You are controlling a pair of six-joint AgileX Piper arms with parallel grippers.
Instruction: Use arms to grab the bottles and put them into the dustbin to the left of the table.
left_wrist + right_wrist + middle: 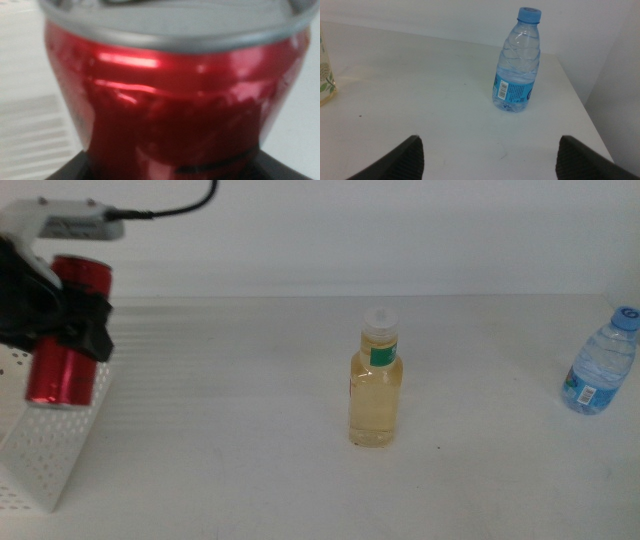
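My left gripper is shut on a red soda can and holds it tilted, in the air, over the rim of the white perforated dustbin at the table's left edge. The can fills the left wrist view. A clear bottle of yellow liquid with a white cap and green label stands upright mid-table. A small blue-capped water bottle stands at the far right. My right gripper is open, low over the table, with the water bottle ahead of it and untouched.
The white table runs back to a pale wall. In the right wrist view the table edge falls away just beyond the water bottle, and the yellow bottle shows at the frame's side.
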